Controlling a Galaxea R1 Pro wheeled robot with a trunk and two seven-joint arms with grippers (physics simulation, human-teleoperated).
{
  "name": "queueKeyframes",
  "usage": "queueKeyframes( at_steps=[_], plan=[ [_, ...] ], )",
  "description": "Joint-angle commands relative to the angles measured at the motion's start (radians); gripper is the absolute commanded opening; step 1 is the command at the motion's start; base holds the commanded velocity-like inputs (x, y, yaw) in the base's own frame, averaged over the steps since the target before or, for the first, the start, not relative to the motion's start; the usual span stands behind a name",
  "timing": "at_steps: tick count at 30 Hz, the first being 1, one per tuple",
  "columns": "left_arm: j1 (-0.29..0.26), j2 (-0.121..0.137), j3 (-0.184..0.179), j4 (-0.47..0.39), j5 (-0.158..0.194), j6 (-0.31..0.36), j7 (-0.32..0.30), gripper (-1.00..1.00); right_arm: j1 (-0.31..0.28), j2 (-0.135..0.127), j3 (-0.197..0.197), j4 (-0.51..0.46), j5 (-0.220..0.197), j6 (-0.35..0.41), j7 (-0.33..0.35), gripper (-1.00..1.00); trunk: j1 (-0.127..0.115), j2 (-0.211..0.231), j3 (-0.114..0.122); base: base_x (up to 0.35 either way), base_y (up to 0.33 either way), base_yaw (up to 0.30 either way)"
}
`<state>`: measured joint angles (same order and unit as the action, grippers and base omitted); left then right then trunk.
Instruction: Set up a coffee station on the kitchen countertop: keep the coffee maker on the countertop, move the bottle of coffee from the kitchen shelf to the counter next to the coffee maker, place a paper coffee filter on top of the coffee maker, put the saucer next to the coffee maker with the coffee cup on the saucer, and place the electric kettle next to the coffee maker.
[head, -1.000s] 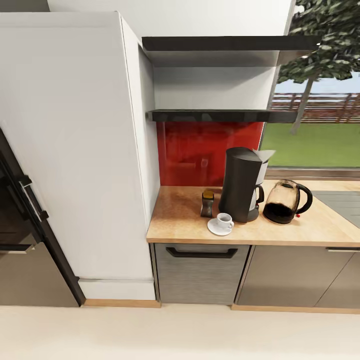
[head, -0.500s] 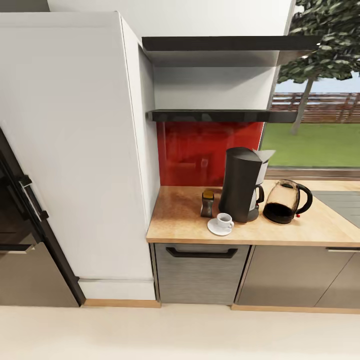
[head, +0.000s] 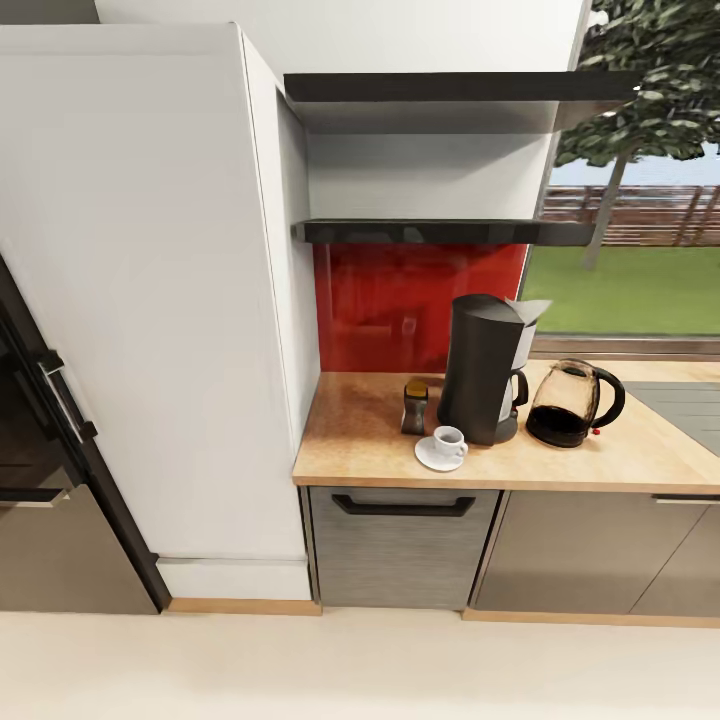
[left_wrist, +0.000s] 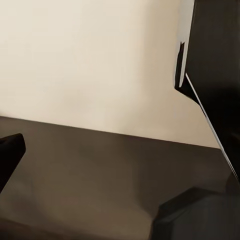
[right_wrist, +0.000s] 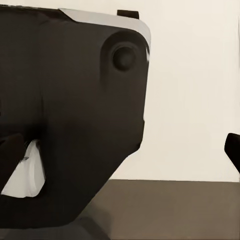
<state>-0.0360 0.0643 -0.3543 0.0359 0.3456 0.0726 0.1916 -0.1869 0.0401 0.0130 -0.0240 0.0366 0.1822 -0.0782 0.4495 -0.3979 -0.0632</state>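
On the kitchen countertop (head: 355, 435) stands the black coffee maker (head: 483, 365), with the white paper coffee filter (head: 528, 312) at its top. Just left of it is the bottle of coffee (head: 414, 406). The saucer (head: 432, 458) lies in front of the machine with the coffee cup (head: 449, 441) on it. To the machine's right sits the electric kettle (head: 572, 404). The kitchen shelf (head: 440, 232) above is bare. In the wrist views my left gripper (left_wrist: 120, 150) and right gripper (right_wrist: 120, 155) are open and hold nothing. They hang low beside my dark body, over pale floor.
A tall white cabinet (head: 150, 300) borders the counter on the left, with a black appliance door (head: 40, 420) beyond it. The steel sink (head: 690, 405) is at the right edge. Grey cabinet fronts (head: 400, 545) and pale floor (head: 360, 665) lie between me and the counter.
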Motion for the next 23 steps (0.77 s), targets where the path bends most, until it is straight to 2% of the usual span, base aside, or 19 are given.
queueKeyframes(
  at_steps=[1,7,13,23],
  plan=[
    [-0.001,-0.001,-0.009,0.0,0.007,0.003,0.002,1.0,0.0,0.0,0.001,-0.002,0.004,-0.013,-0.003,1.0,0.001,-0.002,-0.002,0.0,0.0,0.0],
    [-0.001,0.0,-0.01,-0.001,0.007,0.003,0.002,1.0,0.0,-0.012,0.002,-0.003,0.007,-0.135,-0.003,1.0,0.001,-0.002,-0.002,0.0,0.0,0.0],
    [-0.001,0.0,-0.014,-0.001,0.006,0.003,0.002,1.0,0.0,-0.011,0.0,-0.005,0.004,-0.212,-0.003,1.0,0.001,-0.002,-0.002,0.0,0.0,0.0],
    [-0.001,0.0,-0.017,-0.03,0.006,0.002,0.002,1.0,0.0,-0.013,0.001,-0.008,0.005,-0.235,-0.003,1.0,0.001,-0.002,-0.002,0.0,0.0,0.0]
  ],
)
